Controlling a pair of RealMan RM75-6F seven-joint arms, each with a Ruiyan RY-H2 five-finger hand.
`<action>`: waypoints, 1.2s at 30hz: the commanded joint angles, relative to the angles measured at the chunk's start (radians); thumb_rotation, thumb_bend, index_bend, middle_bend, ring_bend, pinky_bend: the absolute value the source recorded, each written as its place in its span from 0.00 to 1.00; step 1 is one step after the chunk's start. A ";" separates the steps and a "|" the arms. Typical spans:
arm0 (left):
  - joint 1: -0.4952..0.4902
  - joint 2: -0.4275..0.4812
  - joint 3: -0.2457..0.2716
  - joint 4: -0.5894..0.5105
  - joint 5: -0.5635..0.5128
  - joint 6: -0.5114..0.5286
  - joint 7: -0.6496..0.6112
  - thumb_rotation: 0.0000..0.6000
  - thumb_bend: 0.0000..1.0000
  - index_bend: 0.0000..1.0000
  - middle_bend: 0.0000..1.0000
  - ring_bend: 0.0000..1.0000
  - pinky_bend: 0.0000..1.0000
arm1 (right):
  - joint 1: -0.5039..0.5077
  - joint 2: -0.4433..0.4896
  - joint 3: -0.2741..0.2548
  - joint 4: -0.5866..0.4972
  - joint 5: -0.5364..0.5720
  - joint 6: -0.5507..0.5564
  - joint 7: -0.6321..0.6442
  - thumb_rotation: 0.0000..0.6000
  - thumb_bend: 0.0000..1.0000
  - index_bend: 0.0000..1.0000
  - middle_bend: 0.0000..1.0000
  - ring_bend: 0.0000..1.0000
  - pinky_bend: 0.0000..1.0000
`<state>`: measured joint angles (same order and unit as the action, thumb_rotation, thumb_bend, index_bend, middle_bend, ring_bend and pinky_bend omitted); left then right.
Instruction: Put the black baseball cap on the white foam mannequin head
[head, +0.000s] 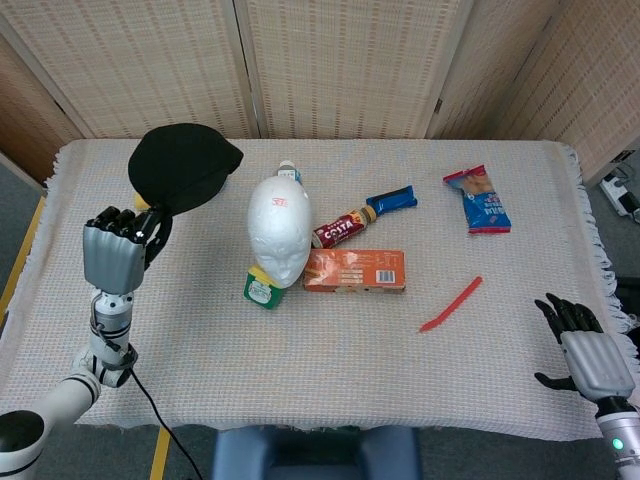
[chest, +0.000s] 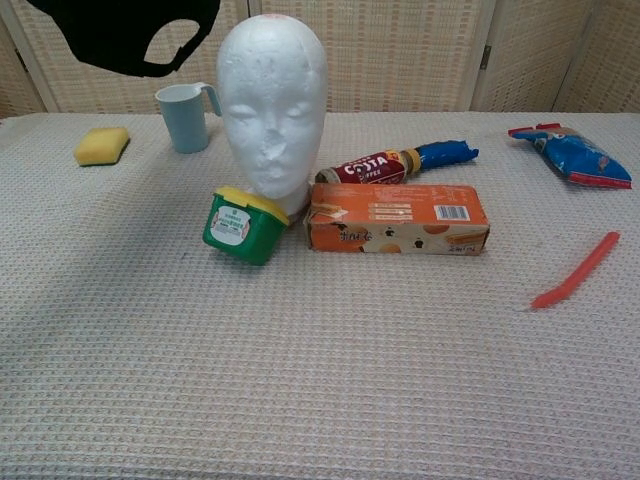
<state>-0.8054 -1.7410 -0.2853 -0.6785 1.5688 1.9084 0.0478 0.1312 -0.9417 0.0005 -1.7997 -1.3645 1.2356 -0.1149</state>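
a woven cream tablecloth (chest: 320, 400) covers the table, backed by rattan folding screens (head: 350, 60). a pale blue mug (chest: 185, 117) stands upright at the rear, a yellow sponge (chest: 101, 145) off to its side. a green tub with a yellow lid (chest: 241, 226) lies tilted, just beside an orange biscuit box (chest: 397, 218). behind the box lie a costa coffee bottle (chest: 372, 166) and a dark blue wrapper (chest: 445, 153). a blue snack packet (chest: 572, 155) and a red strip (chest: 577, 270) sit well apart.
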 joint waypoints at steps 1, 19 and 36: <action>-0.069 0.019 -0.005 -0.100 0.045 -0.020 0.097 1.00 0.62 0.74 1.00 1.00 1.00 | 0.005 0.007 0.003 0.001 0.009 -0.010 0.012 1.00 0.05 0.00 0.00 0.00 0.00; -0.115 -0.126 0.126 -0.076 0.173 -0.093 0.220 1.00 0.63 0.75 1.00 1.00 1.00 | -0.015 0.064 0.008 -0.002 -0.015 0.026 0.110 1.00 0.05 0.00 0.00 0.00 0.00; 0.015 -0.164 0.231 -0.081 0.174 -0.156 0.233 1.00 0.17 0.05 1.00 1.00 1.00 | -0.021 0.062 0.009 -0.005 -0.021 0.041 0.107 1.00 0.05 0.00 0.00 0.00 0.00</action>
<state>-0.8194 -1.9343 -0.0677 -0.6923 1.7471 1.7596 0.2564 0.1099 -0.8796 0.0092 -1.8047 -1.3862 1.2764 -0.0079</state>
